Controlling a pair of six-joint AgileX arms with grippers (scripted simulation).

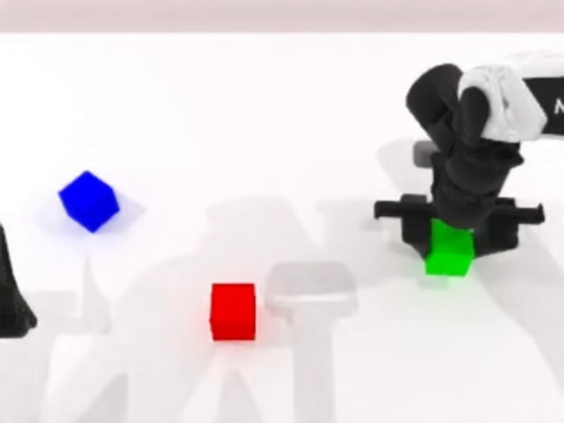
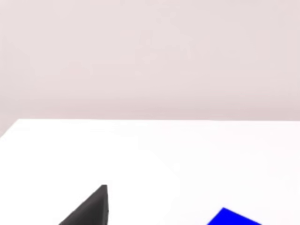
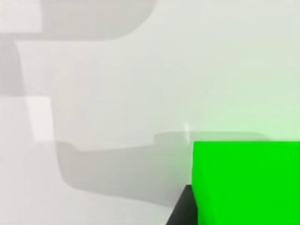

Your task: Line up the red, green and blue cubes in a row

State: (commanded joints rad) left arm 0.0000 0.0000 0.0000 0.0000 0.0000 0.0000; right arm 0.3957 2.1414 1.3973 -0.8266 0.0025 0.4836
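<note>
The green cube (image 1: pixel 448 251) sits at the right of the table with my right gripper (image 1: pixel 451 231) straight over it, shut on it. In the right wrist view the green cube (image 3: pixel 246 183) fills one corner and a dark finger (image 3: pixel 183 208) lies flat against its side. The red cube (image 1: pixel 233 311) rests near the front middle. Turned cornerwise, the blue cube (image 1: pixel 89 201) sits at the left. My left gripper (image 1: pixel 9 304) is parked at the left edge, open; one of its fingers (image 2: pixel 93 208) and a corner of the blue cube (image 2: pixel 234 218) show in its wrist view.
The white table (image 1: pixel 282 106) ends at a far edge along the top of the top view. Grey arm shadows fall across its front half. The black cross-bar of the right gripper (image 1: pixel 388 210) sticks out to both sides above the green cube.
</note>
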